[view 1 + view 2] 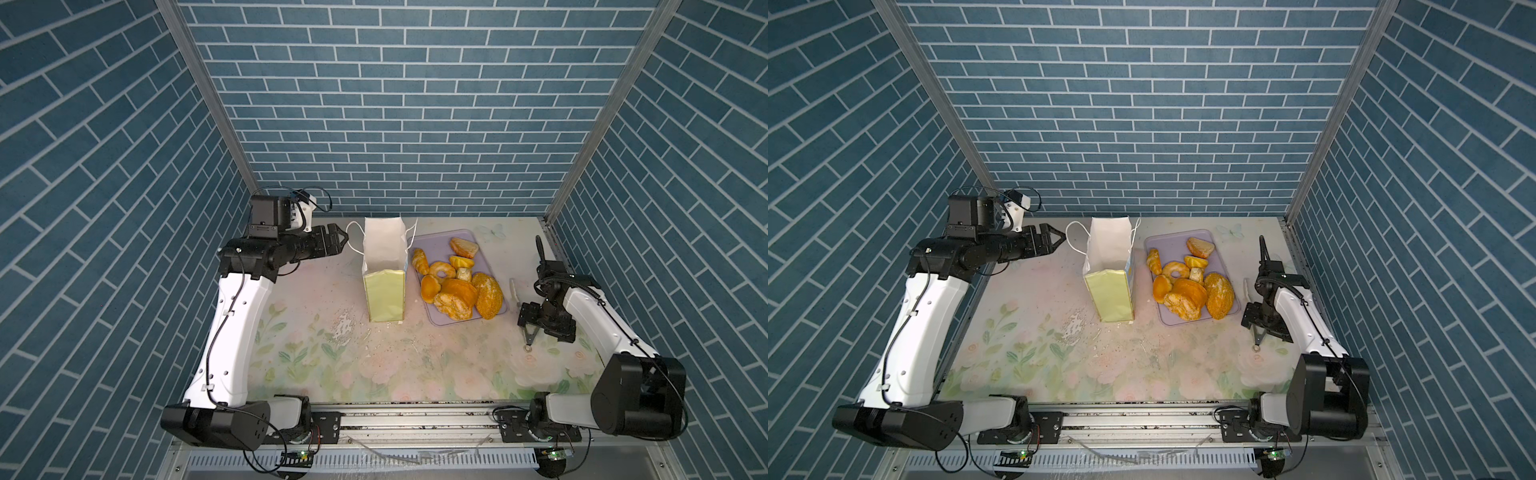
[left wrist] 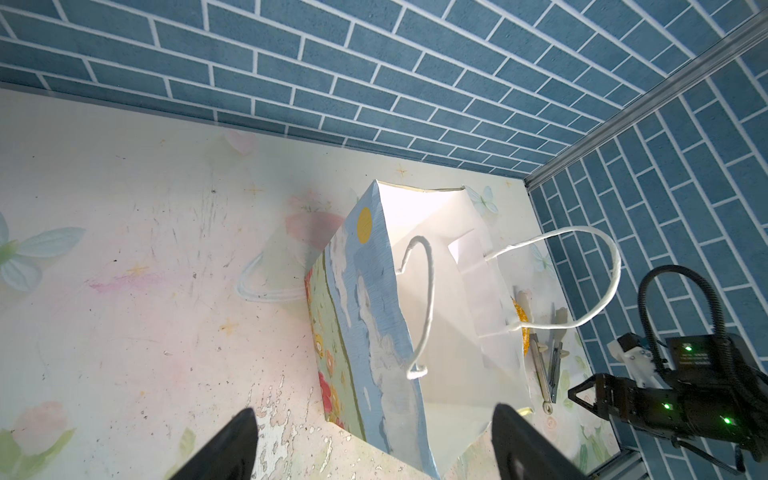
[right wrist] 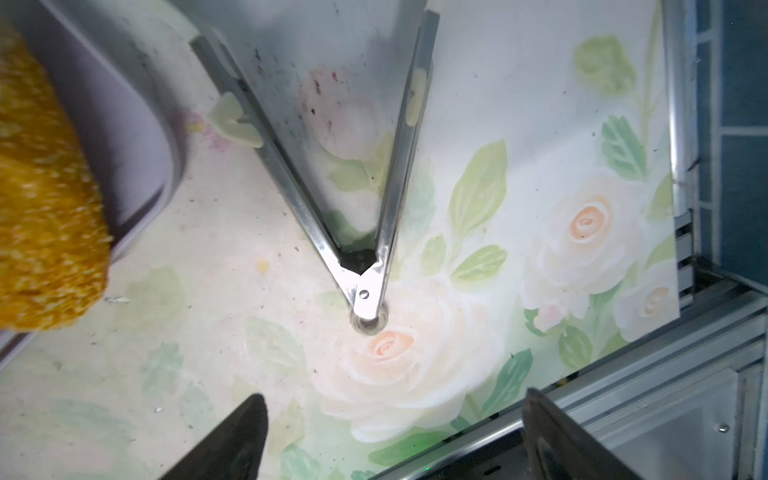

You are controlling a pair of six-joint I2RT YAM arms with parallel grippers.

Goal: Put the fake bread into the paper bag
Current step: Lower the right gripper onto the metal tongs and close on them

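- Barely started, by the look of things: no fake bread (image 1: 455, 291) visible inside the paper bag (image 1: 384, 299), only white lining, though the very bottom is hidden.
- About nine pieces heaped on the lilac tray (image 1: 434, 243), just beside the bag.
- Bag upright on the bench (image 1: 332, 365), mouth open, cord handles flopped outward.
- Left end effector (image 2: 374, 409) spread wide and empty, level with the bag's rim near one handle, apparently not touching it.
- Right end effector (image 3: 397, 397) spread wide and empty, poised over the hinge end of the metal tongs (image 3: 365, 291), which lie on the bench beside the tray.
- Left to do, as a judgement: likely grasp the tongs, perhaps steady the bag, then carry every piece across.
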